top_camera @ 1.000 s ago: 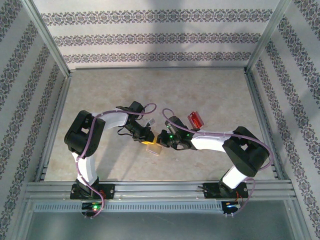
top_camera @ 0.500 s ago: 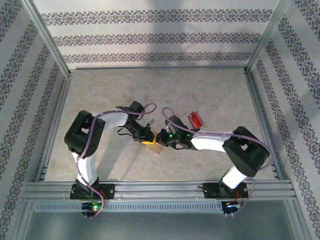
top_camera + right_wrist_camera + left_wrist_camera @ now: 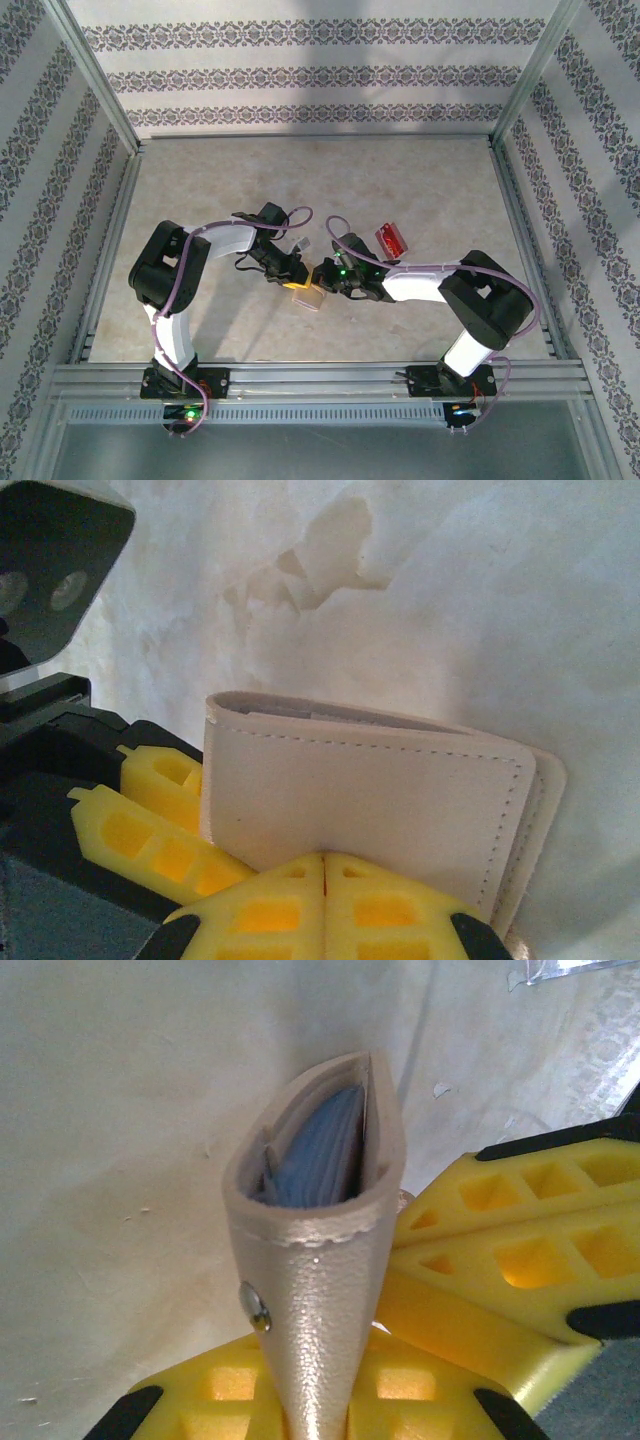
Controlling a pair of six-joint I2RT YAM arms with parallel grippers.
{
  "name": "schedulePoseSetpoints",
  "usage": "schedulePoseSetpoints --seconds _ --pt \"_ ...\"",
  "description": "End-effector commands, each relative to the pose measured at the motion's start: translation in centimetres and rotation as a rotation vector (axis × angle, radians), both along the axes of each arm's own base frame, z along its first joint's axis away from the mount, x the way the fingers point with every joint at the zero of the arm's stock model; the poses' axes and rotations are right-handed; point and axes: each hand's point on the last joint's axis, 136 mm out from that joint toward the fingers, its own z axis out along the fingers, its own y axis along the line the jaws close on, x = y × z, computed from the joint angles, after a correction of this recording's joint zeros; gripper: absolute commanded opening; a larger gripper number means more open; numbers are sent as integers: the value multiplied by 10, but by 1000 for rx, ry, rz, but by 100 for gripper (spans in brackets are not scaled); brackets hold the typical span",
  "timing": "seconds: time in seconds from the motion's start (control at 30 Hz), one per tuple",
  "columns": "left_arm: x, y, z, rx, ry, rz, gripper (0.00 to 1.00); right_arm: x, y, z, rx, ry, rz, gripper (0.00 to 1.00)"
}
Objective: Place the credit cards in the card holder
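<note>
Both arms crowd the middle of the table (image 3: 300, 180), where the left gripper (image 3: 292, 277) and right gripper (image 3: 325, 280) meet nose to nose at the card holder (image 3: 309, 296), leaving no gap between them. The credit cards (image 3: 391, 240) lie just beside the right arm's far flank. Open tabletop spans the far half, hemmed by frame rails (image 3: 110, 240) and patterned walls (image 3: 310, 75).

Nothing readable here, honestly. The red cards (image 3: 390, 240) just past the right pincer (image 3: 323, 276) have some pale markings, but they're way too small to make out. The wallet (image 3: 370, 790) right at its tips shows only stitching.
</note>
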Motion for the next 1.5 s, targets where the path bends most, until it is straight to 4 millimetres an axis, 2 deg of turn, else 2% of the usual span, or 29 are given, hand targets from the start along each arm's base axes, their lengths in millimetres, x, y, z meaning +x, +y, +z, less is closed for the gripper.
schedulePoseSetpoints --seconds 0.0,0.3,0.73,0.97,1.13,1.33,1.47 --pt "-4 14 -14 71 8 6 15 -10 -5 -4 0 25 -5 0" --pt "-3 14 -17 74 15 5 15 -14 -11 8 -1 6 -7 0" --pt "-3 14 -17 76 14 6 15 -12 -2 -12 1 35 -5 0" --pt "-3 14 -17 76 18 7 15 -10 4 -8 14 25 3 0" --pt "-3 14 -18 76 18 7 15 -11 1 -2 11 13 -1 0" --pt "-3 13 -17 75 22 10 15 -20 -1 -12 3 21 -15 0" --pt "-4 10 -15 54 47 24 15 -18 6 -15 34 -5 -39 0"
